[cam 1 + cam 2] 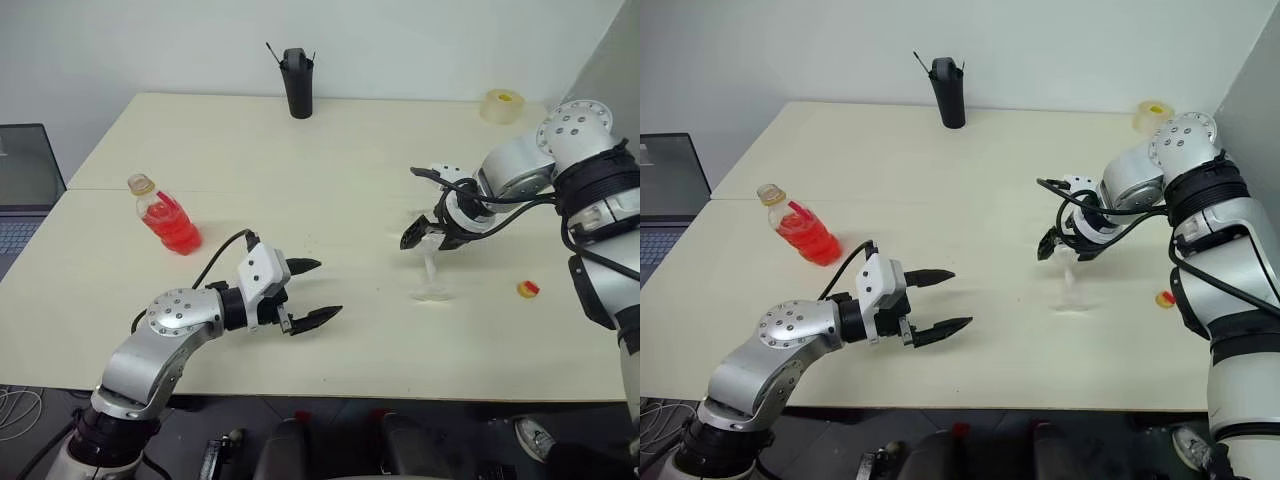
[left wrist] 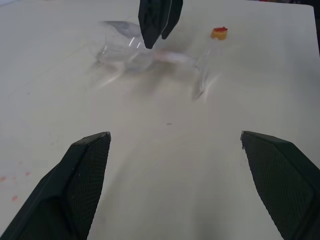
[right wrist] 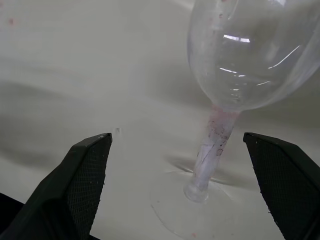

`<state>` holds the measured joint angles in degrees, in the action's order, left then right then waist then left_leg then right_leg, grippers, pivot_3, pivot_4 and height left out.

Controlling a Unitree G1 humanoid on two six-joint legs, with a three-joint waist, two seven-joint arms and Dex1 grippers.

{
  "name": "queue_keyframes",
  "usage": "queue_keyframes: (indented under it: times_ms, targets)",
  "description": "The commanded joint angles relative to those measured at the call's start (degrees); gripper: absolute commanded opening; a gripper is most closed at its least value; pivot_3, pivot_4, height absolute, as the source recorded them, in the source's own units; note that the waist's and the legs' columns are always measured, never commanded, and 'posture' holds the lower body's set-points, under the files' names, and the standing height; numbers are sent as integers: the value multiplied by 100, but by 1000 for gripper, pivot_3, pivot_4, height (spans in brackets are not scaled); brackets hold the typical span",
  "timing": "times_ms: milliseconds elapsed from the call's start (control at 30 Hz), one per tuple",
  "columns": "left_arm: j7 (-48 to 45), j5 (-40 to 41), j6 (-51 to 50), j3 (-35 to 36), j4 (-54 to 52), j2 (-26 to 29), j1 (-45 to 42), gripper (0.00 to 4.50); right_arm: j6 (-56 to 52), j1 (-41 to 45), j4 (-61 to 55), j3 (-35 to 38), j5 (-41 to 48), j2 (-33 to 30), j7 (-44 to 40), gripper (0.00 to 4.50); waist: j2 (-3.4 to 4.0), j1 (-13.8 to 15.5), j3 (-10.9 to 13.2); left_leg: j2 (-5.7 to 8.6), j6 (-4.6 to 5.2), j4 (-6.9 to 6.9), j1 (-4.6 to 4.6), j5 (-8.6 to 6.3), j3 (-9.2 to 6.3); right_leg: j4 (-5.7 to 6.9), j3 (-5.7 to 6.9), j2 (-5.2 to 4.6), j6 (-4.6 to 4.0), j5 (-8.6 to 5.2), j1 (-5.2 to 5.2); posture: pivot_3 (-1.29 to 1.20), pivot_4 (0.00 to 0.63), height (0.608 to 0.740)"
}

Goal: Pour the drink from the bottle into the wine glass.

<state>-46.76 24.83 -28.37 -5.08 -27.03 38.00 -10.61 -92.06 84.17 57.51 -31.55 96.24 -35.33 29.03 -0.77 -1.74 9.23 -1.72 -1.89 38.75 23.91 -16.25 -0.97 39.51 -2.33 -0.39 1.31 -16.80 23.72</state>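
The wine glass (image 3: 235, 75) is clear, colourless plastic or glass with a tulip bowl, a thin stem faintly stained pink and a flat round foot; it lies on its side on the smooth, matte cream table (image 1: 330, 150). The right gripper (image 1: 432, 236), two black fingers with finely cross-hatched pads on a white and grey wrist, points steeply down over it. Its jaws stand wide apart and hold nothing; in the right wrist view the stem and foot lie in the gap between them, nearer one finger than the other, with the bowl reaching past the fingertips and no pad touching the glass.

The left gripper (image 1: 312, 292) lies nearly level just above the table, jaws likewise spread wide and empty, its tapered black fingers (image 2: 85, 180) aimed across the bare tabletop toward the glass, which lies well beyond their tips. Nothing stands in the gap between these jaws and the glass.

The bottle (image 1: 165, 217), small, squat, of clear plastic with a rounded ribbed body and narrow neck, holds the bright red translucent drink (image 1: 172, 230) in its lower part. It stands on the table well off to the outer side of the left jaws, apart from both grippers.

A small red and yellow cap (image 1: 528, 289) lies near the glass's foot, on the far side from the left gripper. A tall black cup (image 1: 297, 83) with sticks in it stands at the table's far edge, and a roll of pale tape (image 1: 503, 104) at the far right corner.
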Motion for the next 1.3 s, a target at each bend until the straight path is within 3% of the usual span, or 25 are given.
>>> queue_keyframes:
  times_ms: [33,333,433,600,800,900,933,1167,1300]
  targets:
    - [129,2,-6,97,-367,-18,105,4480,-44,296,464,246,-262,114,116,4500,0,-1,0,0,0,0,0,0,0,0,0,0,0,0,0,0,150,740]
    - [410,32,-167,104,-675,-51,346,4480,-44,400,1262,1197,-1776,566,19,4500,2,-2,0,3,0,-2,-2,0,4,2,0,5,0,0,3,0,150,740]
    - [492,65,-232,90,-745,-72,344,4500,-44,323,1297,1615,-2421,660,-9,3946,2,-1,0,4,0,-2,-1,0,6,2,1,6,0,0,3,0,150,740]
    - [597,95,-321,49,-825,-142,325,4500,-42,141,1137,2411,-3453,855,-107,2090,2,-2,0,4,0,-2,-2,0,7,2,0,7,0,0,3,0,150,740]
    - [676,107,-424,123,-963,-127,450,4500,29,-99,762,3088,-4556,1016,-252,223,3,-3,-1,4,-1,-3,-2,0,8,2,-2,6,0,0,3,0,150,740]
    - [676,97,-436,147,-965,-105,483,4500,88,-72,529,3459,-5001,1105,-352,169,3,-3,0,4,-1,-3,-3,0,6,3,-2,7,0,0,3,0,150,740]
    - [666,85,-426,155,-947,-94,489,4500,100,-66,353,3580,-5110,1144,-397,169,3,-4,0,4,-1,-3,-3,0,7,3,-2,7,0,0,3,0,150,740]
    - [680,212,-392,532,-600,-171,415,4500,607,-938,-3695,3580,-4939,1367,-1932,169,7,-13,2,2,-1,-8,2,0,12,15,-2,8,0,0,24,0,150,740]
    - [881,837,-557,1317,-392,-504,543,4500,3311,-2202,-6008,2786,-5702,1511,-3460,169,2,-10,-1,-8,0,-5,5,0,2,13,-1,8,0,0,23,0,150,740]
